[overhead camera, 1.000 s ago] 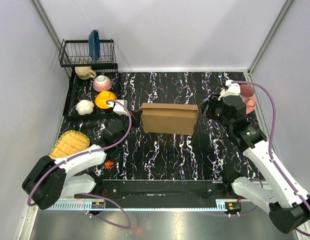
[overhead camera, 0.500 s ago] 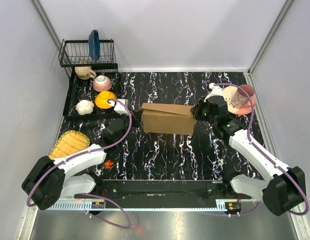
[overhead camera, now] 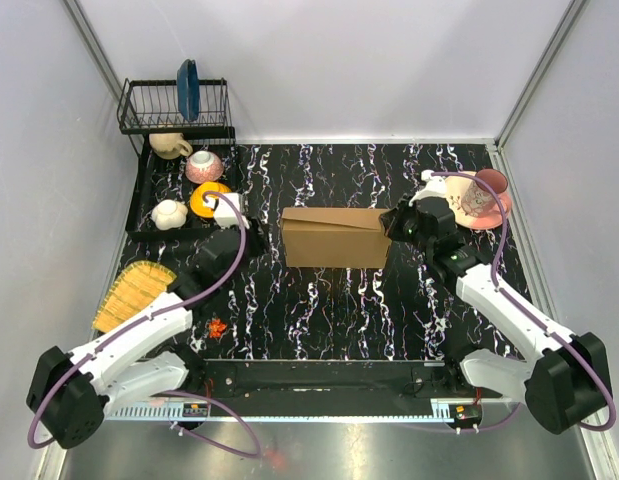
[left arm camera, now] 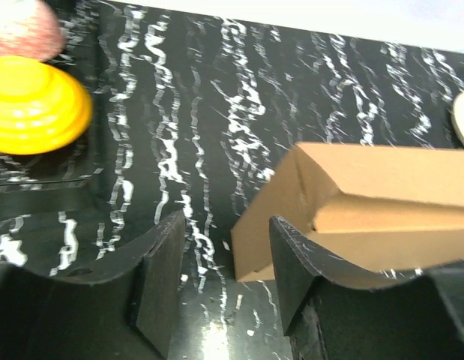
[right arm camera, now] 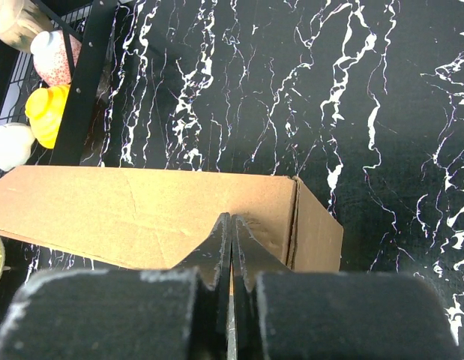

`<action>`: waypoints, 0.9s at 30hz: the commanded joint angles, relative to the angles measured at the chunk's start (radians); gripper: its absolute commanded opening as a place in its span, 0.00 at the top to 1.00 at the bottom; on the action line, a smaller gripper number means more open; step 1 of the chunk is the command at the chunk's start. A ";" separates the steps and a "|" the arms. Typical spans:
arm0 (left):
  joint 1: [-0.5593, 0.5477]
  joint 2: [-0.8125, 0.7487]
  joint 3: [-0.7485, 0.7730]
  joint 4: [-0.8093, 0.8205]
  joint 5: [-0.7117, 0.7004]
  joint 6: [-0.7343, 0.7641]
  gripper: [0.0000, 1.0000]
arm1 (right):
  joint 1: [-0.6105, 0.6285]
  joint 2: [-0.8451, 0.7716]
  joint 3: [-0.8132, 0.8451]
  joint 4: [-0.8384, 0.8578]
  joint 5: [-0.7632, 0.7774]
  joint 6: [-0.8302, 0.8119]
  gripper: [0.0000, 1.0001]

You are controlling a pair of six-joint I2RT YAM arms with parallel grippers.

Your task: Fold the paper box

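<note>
Top external view: pressing shut right fingers (overhead camera: 390,225) onto paper box (overhead camera: 334,242) at 3 o'clock, probably seating lid; holding left fingers (left arm camera: 228,229) parted, empty, 9 o'clock.

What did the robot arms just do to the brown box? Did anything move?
The left gripper backed off from the left end of the paper box and opened its fingers. The right gripper moved in to the box's right end and shut its fingers; the top flap now slants. The box kept its spot, and so did the dishes in the rack.
</note>
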 commanded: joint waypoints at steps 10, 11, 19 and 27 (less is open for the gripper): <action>0.091 0.018 0.123 0.331 0.222 -0.119 0.78 | 0.005 0.059 -0.044 -0.177 0.012 -0.009 1.00; 0.091 0.062 0.129 0.368 0.258 -0.124 0.83 | 0.005 0.060 -0.043 -0.177 0.007 -0.009 1.00; 0.088 0.173 0.039 0.546 0.380 -0.188 0.99 | 0.007 0.057 -0.064 -0.177 0.007 -0.006 1.00; 0.054 0.211 -0.152 0.529 0.373 -0.247 1.00 | 0.007 0.051 -0.104 -0.175 -0.025 0.014 1.00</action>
